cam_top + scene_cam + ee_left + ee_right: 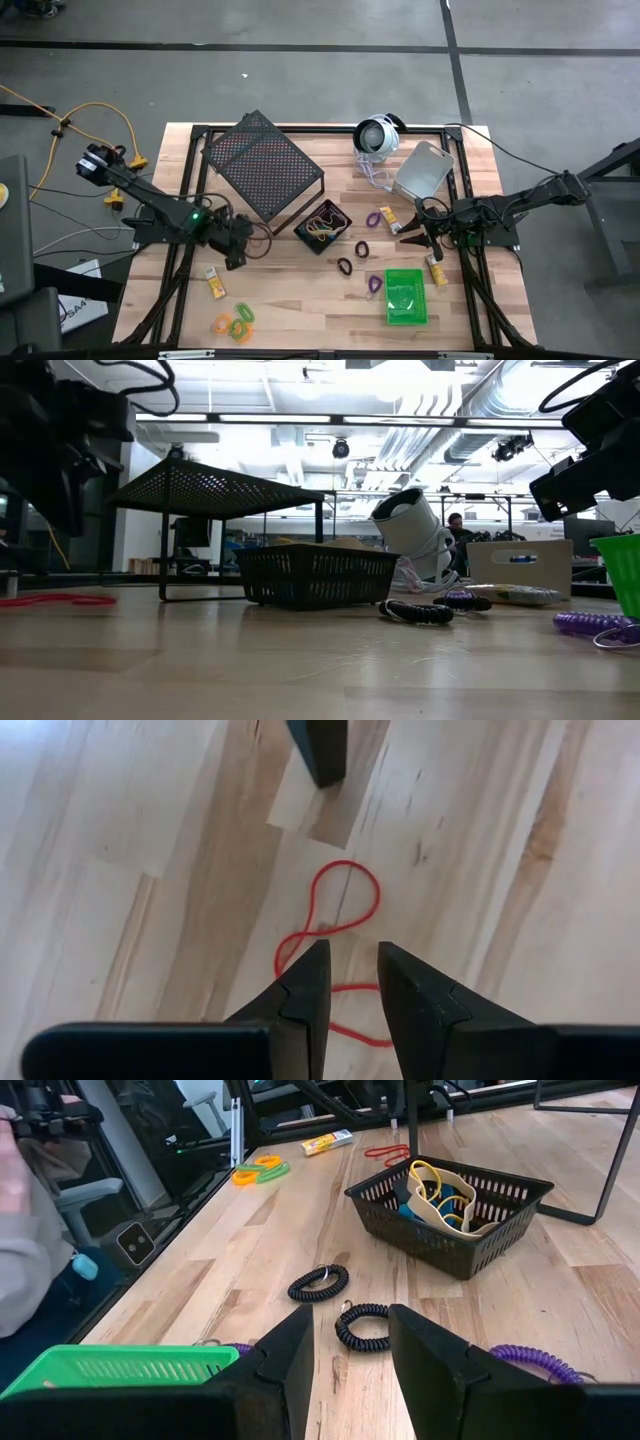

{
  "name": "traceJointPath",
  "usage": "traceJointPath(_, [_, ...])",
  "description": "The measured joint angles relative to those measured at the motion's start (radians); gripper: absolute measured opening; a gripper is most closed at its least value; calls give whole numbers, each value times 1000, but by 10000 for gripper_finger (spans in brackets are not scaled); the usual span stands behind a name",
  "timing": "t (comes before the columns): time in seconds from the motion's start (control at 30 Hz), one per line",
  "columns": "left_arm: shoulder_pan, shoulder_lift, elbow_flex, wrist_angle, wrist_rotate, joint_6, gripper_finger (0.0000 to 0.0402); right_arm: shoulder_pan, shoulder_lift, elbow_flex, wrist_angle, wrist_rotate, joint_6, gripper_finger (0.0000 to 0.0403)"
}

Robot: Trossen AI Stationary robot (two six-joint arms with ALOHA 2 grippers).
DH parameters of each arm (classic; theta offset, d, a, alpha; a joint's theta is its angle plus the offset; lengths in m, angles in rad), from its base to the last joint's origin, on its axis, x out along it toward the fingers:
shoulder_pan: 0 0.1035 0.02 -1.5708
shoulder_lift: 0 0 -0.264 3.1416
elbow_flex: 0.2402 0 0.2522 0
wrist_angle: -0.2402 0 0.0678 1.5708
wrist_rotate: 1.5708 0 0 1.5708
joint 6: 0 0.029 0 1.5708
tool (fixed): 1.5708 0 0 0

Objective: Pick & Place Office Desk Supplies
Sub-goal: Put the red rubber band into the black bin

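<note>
My left end effector (350, 982) hovers over a red elastic loop (335, 935) on the worktop (120, 840), fingers slightly apart and empty; I should drop straight down to straddle the strand. My right end effector (350, 1342), parted and empty, faces a black coiled loop (365, 1326) before the black bin (450, 1245).

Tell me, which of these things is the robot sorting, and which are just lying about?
Job: red loop; black coiled loops; purple loops; orange and green loops; yellow pieces; black bin; green bin; grey bin.

Lying about: mesh rack; corded round device.
</note>
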Motion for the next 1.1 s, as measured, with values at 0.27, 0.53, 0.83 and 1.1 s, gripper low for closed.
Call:
traceJointPath(0.27, [2,0,-66,70,3,-33,81,0,0,0,0,0,0,120])
traceJointPath(0.53, [2,0,-110,82,-7,-95,81,0,0,0,0,0,0,120])
traceJointPath(0.83, [2,3,-150,104,-38,-107,81,0,0,0,0,0,0,120])
traceJointPath(1.1, [3,44,-151,105,-42,-124,81,0,0,0,0,0,0,120])
